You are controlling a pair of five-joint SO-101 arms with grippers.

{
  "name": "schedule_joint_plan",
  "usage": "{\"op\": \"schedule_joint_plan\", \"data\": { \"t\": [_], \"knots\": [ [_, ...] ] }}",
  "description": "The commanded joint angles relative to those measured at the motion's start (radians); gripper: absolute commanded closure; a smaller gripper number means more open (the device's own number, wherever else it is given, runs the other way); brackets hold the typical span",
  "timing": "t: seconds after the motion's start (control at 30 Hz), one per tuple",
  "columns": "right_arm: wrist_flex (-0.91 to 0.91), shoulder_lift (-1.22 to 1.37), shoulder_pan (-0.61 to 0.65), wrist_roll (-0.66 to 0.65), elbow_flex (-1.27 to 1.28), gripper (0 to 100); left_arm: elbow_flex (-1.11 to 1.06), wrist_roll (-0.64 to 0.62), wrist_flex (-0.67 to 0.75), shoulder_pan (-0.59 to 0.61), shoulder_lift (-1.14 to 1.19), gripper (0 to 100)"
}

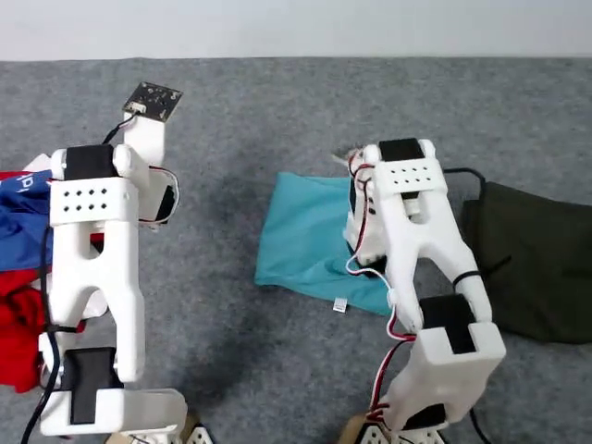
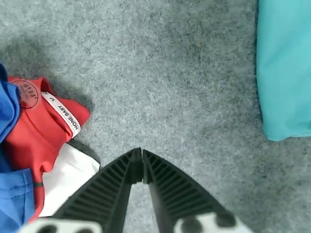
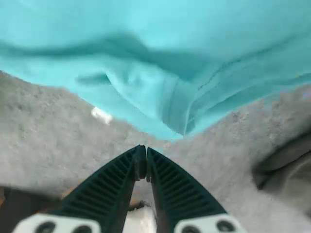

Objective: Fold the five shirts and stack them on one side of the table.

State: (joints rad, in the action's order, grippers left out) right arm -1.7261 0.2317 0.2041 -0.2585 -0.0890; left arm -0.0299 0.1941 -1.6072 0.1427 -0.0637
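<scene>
1. A grey, felt-like table surface (image 1: 213, 305) fills the high view, with a plain pale wall (image 1: 296, 28) as a band along its far edge.
2. Two white plastic arms stand side by side at the near edge. The left arm (image 1: 92, 277) is beside the heap of coloured clothes and the right arm (image 1: 416, 250) reaches over the teal shirt.
3. A dark olive cloth shirt (image 1: 536, 268) lies flattened at the right side of the table, just beside the right arm, and runs off the view's edge.
4. A teal cotton shirt (image 1: 305, 240) lies in the middle of the table between the arms. It is laid out flat, and its straight left edge runs from far to near with a slight slant. The right arm hides part of it, so its long axis is unclear.
5. At the left edge, a blue shirt (image 1: 23, 217), a red shirt (image 1: 18, 324) and a white garment (image 2: 68, 179) lie bunched together, touching.
6. The left gripper (image 2: 142, 158) hangs over bare table with its jaws pressed together, holding nothing.
7. The right gripper (image 3: 143, 155) is just beside the teal shirt's rumpled edge, its jaws likewise closed and empty.
8. A small dark square circuit board (image 1: 153, 100) sits at the left arm's far end.
9. A white printed neck label (image 2: 60, 114) crosses the red shirt's collar.
10. A small white tag (image 1: 339, 304) sits at the teal shirt's near edge; any print on it is too small to tell.
</scene>
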Motion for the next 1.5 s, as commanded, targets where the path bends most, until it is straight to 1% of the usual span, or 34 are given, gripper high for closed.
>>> {"op": "schedule_joint_plan", "data": {
  "t": [0.0,0.13,0.23,0.33,0.5,0.6,0.7,0.77,0.9,1.0,1.07,1.3,1.47],
  "knots": [
    [0.088,-0.047,0.041,-0.009,-0.110,98.9,-0.001,0.012,0.018,-0.003,-0.043,100],
    [0.213,0.021,0.084,-0.009,-0.112,98.9,-0.001,0.012,0.018,-0.003,-0.043,100],
    [0.228,0.111,0.093,-0.017,-0.112,98.9,-0.001,0.011,0.017,-0.002,-0.043,100],
    [0.174,0.196,0.077,-0.018,-0.114,98.9,-0.001,0.009,0.017,-0.002,-0.043,100],
    [-0.067,0.206,0.067,-0.023,-0.129,98.9,-0.001,0.012,0.014,0.003,-0.044,100],
    [-0.074,0.120,0.051,-0.074,-0.080,98.9,-0.001,0.014,0.012,0.005,-0.044,100],
    [-0.071,0.019,0.047,-0.155,-0.014,98.9,-0.001,0.014,0.017,0.002,-0.044,100],
    [-0.070,-0.022,0.045,-0.181,0.006,98.9,-0.001,0.014,0.018,-0.002,-0.044,100],
    [-0.005,-0.041,0.056,-0.176,-0.020,98.9,-0.001,0.014,0.018,-0.003,-0.043,100],
    [0.088,-0.033,0.068,-0.127,0.000,98.9,-0.001,0.014,0.018,-0.003,-0.043,100],
    [0.105,-0.001,0.082,-0.107,0.032,98.9,-0.001,0.014,0.018,-0.003,-0.043,100],
    [-0.051,0.163,0.120,-0.103,0.095,98.9,-0.001,0.014,0.018,-0.003,-0.043,100],
    [-0.059,0.136,0.096,-0.104,-0.005,98.9,-0.001,0.014,0.018,-0.003,-0.043,100]
  ]
}}
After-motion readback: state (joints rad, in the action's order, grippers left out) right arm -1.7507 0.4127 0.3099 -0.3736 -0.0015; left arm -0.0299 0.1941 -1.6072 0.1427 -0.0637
